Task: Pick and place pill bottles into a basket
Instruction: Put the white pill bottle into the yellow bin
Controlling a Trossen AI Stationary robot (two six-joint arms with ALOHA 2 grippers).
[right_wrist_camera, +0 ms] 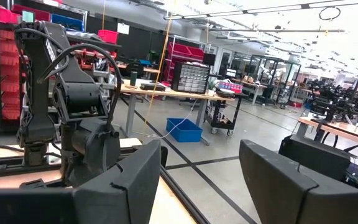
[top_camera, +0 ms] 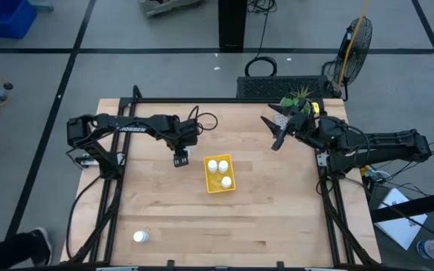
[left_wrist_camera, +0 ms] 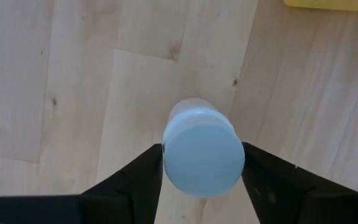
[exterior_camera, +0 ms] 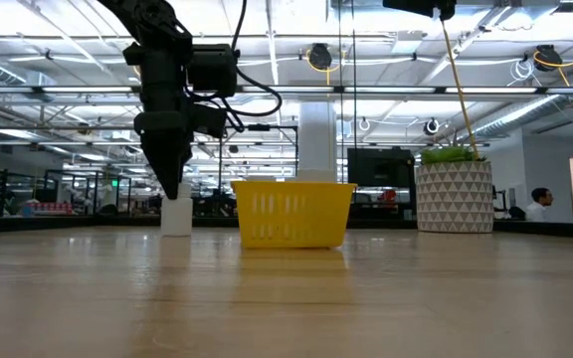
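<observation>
The yellow basket [top_camera: 219, 174] stands mid-table with three white pill bottles [top_camera: 218, 165] upright in it. It also shows in the low view [exterior_camera: 291, 213]. My left gripper [top_camera: 180, 158] is just left of the basket, part open around another white pill bottle [left_wrist_camera: 202, 152]. In the low view this bottle [exterior_camera: 176, 217] is upright under the fingers, its base at the table top. One more bottle [top_camera: 141, 237] stands near the table's front left corner. My right gripper [top_camera: 277, 138] is open and empty, raised at the far right. My left gripper has the bottle's white cap between its two part-open fingers [left_wrist_camera: 143, 177]. The fingers come from above, pointing down. The bottle stays upright below them, its base on the table.
A white patterned pot with a green plant [top_camera: 296, 100] stands at the far right corner, close behind my right gripper; it also shows in the low view [exterior_camera: 454, 195]. Bare wood lies between the basket and the table's near edge.
</observation>
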